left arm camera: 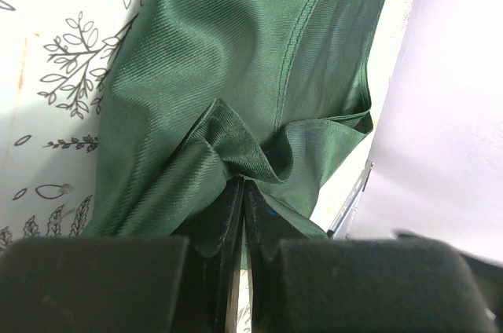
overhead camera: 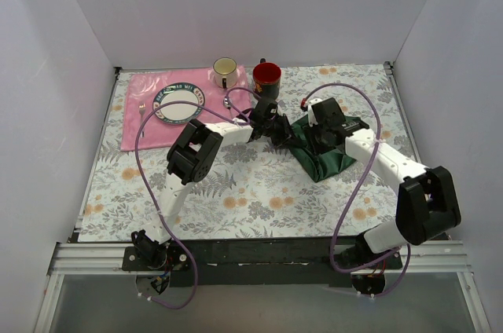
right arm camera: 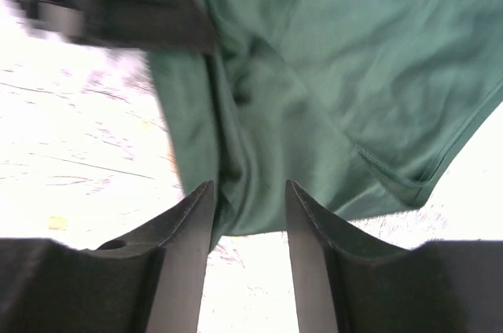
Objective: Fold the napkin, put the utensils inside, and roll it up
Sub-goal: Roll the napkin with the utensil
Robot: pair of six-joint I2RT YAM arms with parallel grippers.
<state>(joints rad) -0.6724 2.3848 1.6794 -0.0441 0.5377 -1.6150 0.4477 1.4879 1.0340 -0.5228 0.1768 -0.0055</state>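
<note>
Pressed tight together at the bottom of the left wrist view, the left jaws are clenched on a bunched fold of the dark green satin napkin (left arm camera: 236,74). The cloth spreads away from them over the white leaf-printed desk (left arm camera: 55,74). Right jaws stand apart, released, and the napkin's (right arm camera: 338,74) lower edge dips into the gap between them.

From above, the napkin (overhead camera: 326,156) lies in a crumpled heap right of the desk's (overhead camera: 236,192) middle. The white left arm (overhead camera: 228,130) reaches its left edge and the white right arm (overhead camera: 385,162) leans over its top.

At the far left lies a pink rectangular placemat (overhead camera: 137,129) bearing a round plate with a patterned rim (overhead camera: 162,99). A small silver fork (overhead camera: 142,108) lies just left of the plate, and a cream mug (overhead camera: 225,72) stands at the mat's far edge. A red mug (overhead camera: 267,75) stands beside the cream one.
</note>
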